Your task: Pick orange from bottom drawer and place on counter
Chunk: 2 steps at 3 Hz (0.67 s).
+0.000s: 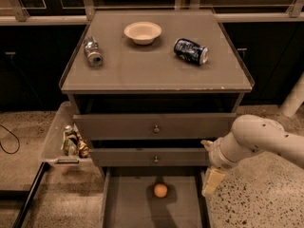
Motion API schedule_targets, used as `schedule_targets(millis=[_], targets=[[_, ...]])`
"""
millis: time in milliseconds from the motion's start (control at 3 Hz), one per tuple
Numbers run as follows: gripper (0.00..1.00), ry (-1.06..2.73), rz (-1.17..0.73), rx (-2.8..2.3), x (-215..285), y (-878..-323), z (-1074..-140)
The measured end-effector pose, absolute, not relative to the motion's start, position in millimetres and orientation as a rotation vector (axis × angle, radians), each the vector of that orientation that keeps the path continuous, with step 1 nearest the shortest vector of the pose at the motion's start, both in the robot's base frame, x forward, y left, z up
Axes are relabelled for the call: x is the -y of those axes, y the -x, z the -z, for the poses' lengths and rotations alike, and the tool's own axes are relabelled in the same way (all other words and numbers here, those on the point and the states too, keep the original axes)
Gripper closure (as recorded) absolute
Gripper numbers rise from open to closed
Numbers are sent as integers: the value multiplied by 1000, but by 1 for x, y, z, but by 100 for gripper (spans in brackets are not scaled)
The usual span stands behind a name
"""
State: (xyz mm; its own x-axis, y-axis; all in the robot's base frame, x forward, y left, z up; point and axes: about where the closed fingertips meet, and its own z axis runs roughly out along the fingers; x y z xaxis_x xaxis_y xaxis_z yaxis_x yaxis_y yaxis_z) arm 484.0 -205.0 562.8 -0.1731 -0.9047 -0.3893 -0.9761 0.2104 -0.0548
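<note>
The orange (160, 190) lies in the open bottom drawer (123, 208), near the middle of its flat floor. The counter (156, 70) is the grey-brown top of the cabinet above. My gripper (212, 180) hangs from the pale arm at the drawer's right wall, to the right of the orange and a little above the drawer floor, apart from the fruit.
On the counter stand a cream bowl (142, 32), a silver can (92, 52) lying at the left and a dark blue can (190, 51) lying at the right. Two upper drawers with small knobs (156, 128) are partly out. A clear side bin (66, 139) with packets hangs at the left.
</note>
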Motion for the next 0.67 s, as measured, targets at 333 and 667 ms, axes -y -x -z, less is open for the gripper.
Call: schedule_targets(millis=[333, 667], targets=[[0, 1753, -352, -2148, 206, -485, -543], [0, 1679, -404, -2208, 216, -503, -481]])
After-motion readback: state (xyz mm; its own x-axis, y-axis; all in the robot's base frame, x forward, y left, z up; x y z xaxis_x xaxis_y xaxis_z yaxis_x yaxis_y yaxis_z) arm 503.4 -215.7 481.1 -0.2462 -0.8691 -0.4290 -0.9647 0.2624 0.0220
